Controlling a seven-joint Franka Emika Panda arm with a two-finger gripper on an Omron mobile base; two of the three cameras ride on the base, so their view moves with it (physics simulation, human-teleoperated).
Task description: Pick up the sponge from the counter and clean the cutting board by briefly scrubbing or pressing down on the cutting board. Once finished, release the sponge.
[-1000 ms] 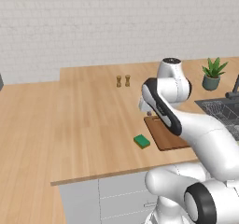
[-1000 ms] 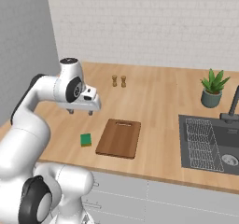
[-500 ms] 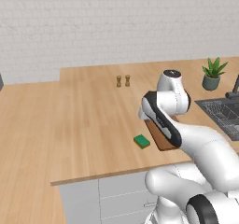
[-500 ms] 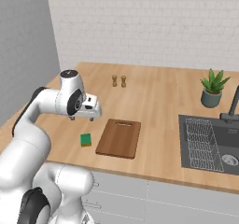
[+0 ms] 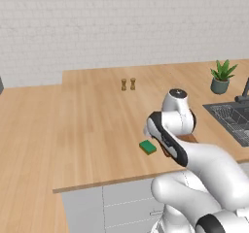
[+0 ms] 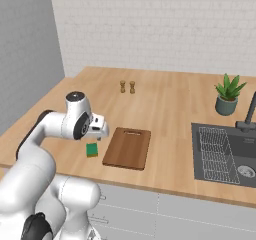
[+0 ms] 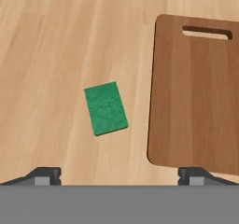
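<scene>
The sponge (image 7: 106, 108), a small green block, lies flat on the light wood counter (image 5: 87, 130) near its front edge, just left of the cutting board (image 7: 196, 92). A narrow strip of counter separates them. In the right base view my gripper (image 6: 101, 132) hovers just above the sponge (image 6: 92, 149), pointing down, beside the dark brown board (image 6: 128, 147). In the hand view my gripper (image 7: 119, 174) stands open, fingertips (image 7: 44, 175) spread wide with nothing between them, and the sponge sits a little above their line. In the left base view my arm covers most of the board (image 5: 187, 139) right of the sponge (image 5: 148, 146).
Two small shakers (image 6: 127, 87) stand far back on the counter. A potted plant (image 6: 227, 94) sits at the right by the sink (image 6: 225, 151) and faucet (image 6: 248, 115). The counter's front edge (image 5: 107, 182) runs close below the sponge.
My arm has folded down and forward, bringing the hand lower and closer over the sponge. The jaws have stayed wide. Sponge and board have not moved.
</scene>
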